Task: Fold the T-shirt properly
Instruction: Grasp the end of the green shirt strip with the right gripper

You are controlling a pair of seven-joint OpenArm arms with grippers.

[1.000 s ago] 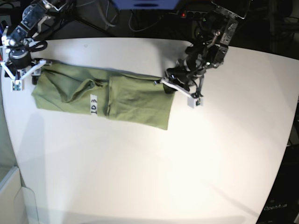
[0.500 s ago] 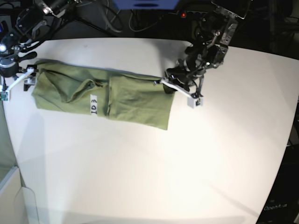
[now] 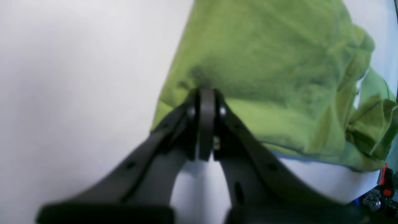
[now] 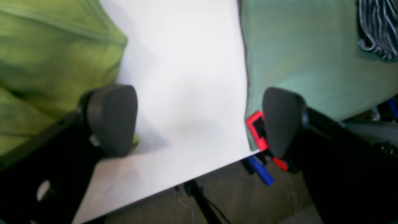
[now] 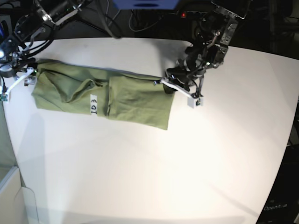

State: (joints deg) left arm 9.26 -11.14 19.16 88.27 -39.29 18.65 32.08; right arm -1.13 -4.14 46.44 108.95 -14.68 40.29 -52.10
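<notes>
Right jaws [image 4: 199,124] have spread and left the T-shirt [image 5: 103,93]; left jaws [image 3: 205,102] pinch its edge, fingertips blurred.

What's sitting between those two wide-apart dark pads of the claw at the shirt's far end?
Only bare white table. In the right wrist view, the right gripper stands open, one pad beside the T-shirt, nothing between the pads.

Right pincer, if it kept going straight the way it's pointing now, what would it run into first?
Probably the bare white table. The right pincer stands open with only tabletop between its pads; the T-shirt lies off to one side, behind one pad. Depth is unclear, so the table edge could come first.
</notes>
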